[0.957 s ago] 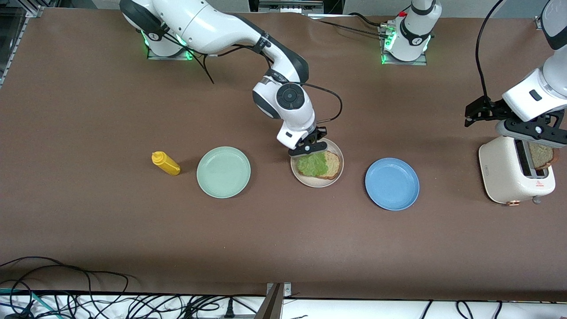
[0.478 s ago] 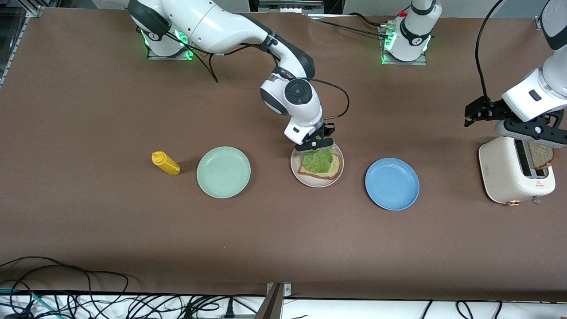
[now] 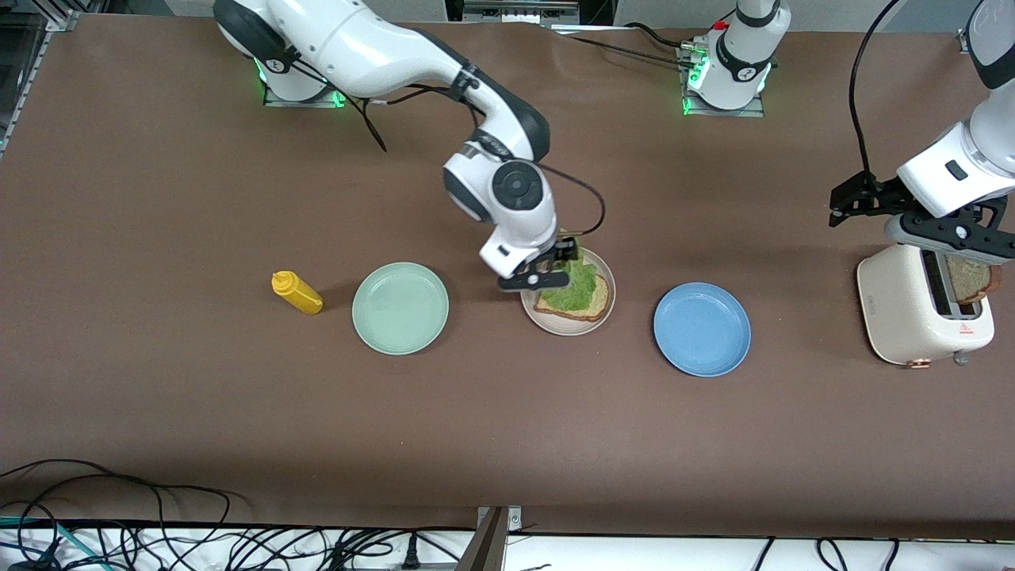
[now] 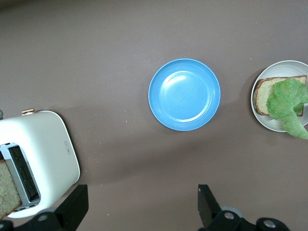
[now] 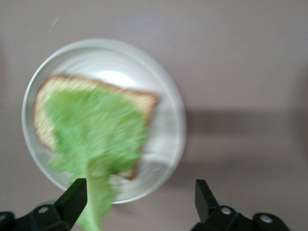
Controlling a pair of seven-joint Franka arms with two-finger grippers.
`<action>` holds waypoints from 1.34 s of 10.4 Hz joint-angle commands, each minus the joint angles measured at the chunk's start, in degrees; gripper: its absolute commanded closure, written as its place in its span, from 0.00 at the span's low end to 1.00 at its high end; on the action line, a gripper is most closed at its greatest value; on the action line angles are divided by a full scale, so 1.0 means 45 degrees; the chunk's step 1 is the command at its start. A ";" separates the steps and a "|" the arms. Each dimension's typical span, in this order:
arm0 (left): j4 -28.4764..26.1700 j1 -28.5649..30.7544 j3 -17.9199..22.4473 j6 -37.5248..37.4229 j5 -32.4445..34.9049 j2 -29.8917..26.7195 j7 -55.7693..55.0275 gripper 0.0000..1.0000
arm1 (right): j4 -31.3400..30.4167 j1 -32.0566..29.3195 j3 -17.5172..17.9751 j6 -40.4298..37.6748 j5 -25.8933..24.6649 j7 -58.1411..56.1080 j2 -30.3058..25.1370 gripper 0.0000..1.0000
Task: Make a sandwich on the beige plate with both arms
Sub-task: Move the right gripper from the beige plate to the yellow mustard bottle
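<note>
One slice [image 3: 585, 300] plus lettuce [image 3: 576, 279] on beige plate [image 3: 555, 324], frame centre; our right gripper [image 3: 553, 267] wide, empty. Left gripper [image 4: 143, 211] wide over toaster [image 3: 904, 313]; next we reach for yellow bottle.

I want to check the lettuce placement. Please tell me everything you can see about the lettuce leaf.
The lettuce leaf is ruffled, light green, thin and soft-looking. It lies flat on a single slice of brown bread on the beige plate, covering most of the slice. One narrower end hangs past the bread over the plate's rim, on the side away from the front camera. The right gripper is open above it; whether one finger touches that end cannot be told. No second slice is on top.
</note>
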 commanded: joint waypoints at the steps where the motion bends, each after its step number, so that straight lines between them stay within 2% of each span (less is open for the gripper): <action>1: -0.0129 0.0043 -0.0001 0.0127 -0.0271 -0.0272 -0.0052 0.00 | -0.0265 -0.1092 0.0218 -0.2466 -0.0012 -0.0258 -0.1302 0.00; 3: -0.0128 0.0043 -0.0001 0.0127 -0.0271 -0.0272 -0.0052 0.00 | -0.0265 -0.1969 0.0178 -0.3991 0.0066 -0.1582 -0.1966 0.00; 6: -0.0128 0.0043 -0.0001 0.0088 -0.0251 -0.0292 -0.0014 0.00 | -0.0285 -0.3220 0.0178 -0.5342 0.0203 -0.2385 -0.2690 0.00; 8: -0.0109 0.0024 -0.0040 -0.0009 -0.0115 -0.0292 0.0084 0.00 | -0.0982 -0.3923 0.0140 -0.5289 0.0669 -0.2683 -0.3273 0.00; 11: -0.0089 -0.0034 -0.0059 0.0010 -0.0173 -0.0292 -0.0051 0.00 | -0.2256 -0.5115 0.0101 -0.4857 0.0711 -0.3674 -0.4136 0.00; 13: -0.0089 -0.0054 -0.0098 0.0010 -0.0154 -0.0272 -0.0052 0.00 | -0.2607 -0.6227 0.0081 -0.5130 0.0634 -0.6302 -0.4507 0.00; 14: -0.0089 -0.0074 -0.0099 0.0010 -0.0153 -0.0291 -0.0052 0.00 | -0.2667 -0.6426 -0.0344 -0.5150 0.0556 -0.6954 -0.4682 0.00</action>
